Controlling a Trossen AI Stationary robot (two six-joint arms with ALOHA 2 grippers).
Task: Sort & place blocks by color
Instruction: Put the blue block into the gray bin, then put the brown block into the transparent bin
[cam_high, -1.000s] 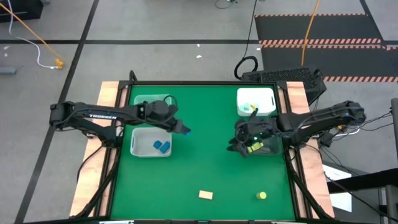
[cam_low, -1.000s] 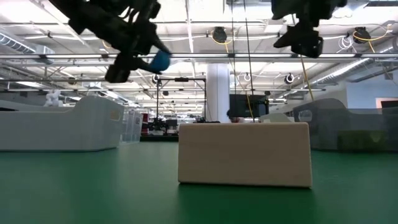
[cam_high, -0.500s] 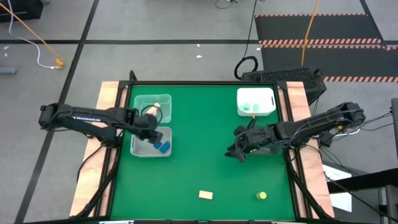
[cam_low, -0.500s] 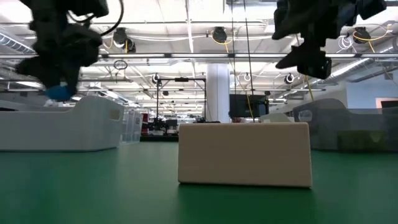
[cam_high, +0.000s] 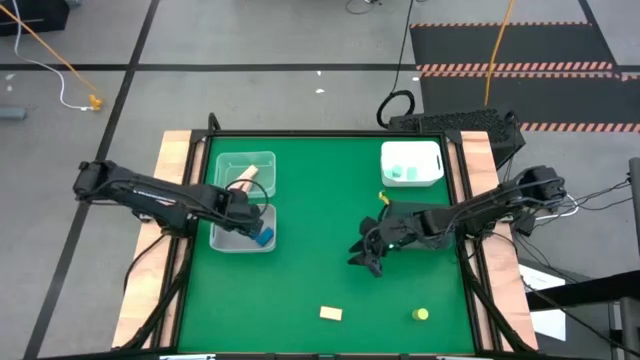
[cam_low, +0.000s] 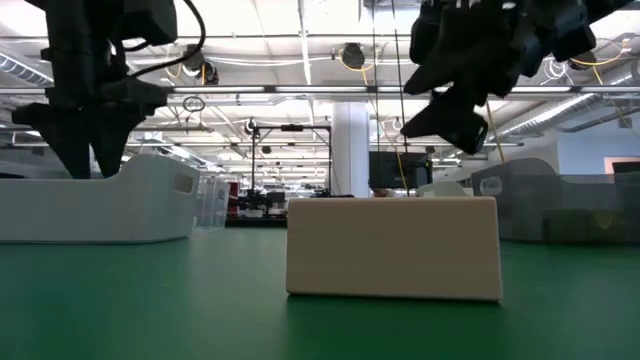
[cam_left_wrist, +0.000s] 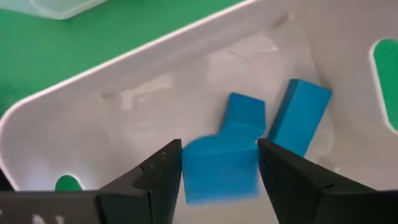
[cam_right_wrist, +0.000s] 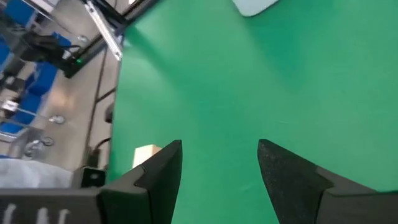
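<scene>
Grey concrete floor (cam_high: 250, 40) with black tape lines; a striped black mat (cam_high: 510, 50); perhaps ceiling strip lights (cam_low: 300, 60).

No text, label, brand, number or sign can be read in these views except the brand name TROSSEN on the left arm.

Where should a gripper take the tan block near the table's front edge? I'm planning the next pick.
Come straight down on the tan block and close across its short width, on the two long faces. It lies flat on the table, standing alone, the yellow cylinder well apart, so both long sides are free.
</scene>
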